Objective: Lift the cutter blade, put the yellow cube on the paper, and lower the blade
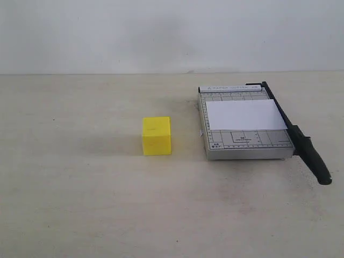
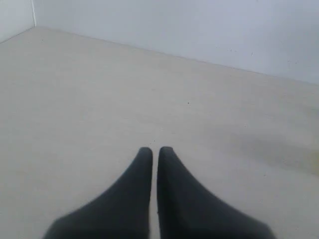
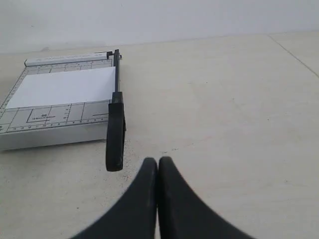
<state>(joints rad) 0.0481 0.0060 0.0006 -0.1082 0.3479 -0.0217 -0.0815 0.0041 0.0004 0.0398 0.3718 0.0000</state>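
Both the left fingers (image 2: 144, 164) and right fingers (image 3: 149, 174) are closed together, empty. The blade (image 3: 115, 124) lies flat, its handle just ahead of the right fingers, the paper (image 3: 62, 87) beyond it, and the cube (image 1: 156, 136) farther off on the table (image 1: 80, 204). Risk: unopened fingers shove the handle, sliding the cutter (image 3: 50, 117) and shifting the paper.

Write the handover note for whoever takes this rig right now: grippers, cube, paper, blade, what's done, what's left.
Left gripper: shut, empty, over bare table.
Right gripper: shut, empty, with the blade's handle just ahead of it.
Cutter blade: down along the right edge of the cutter base.
Paper: flat on the base.
Yellow cube: on the table left of the cutter, not touching it.
Done: nothing yet.
Left: raise the blade, set the cube on the paper, lower the blade.
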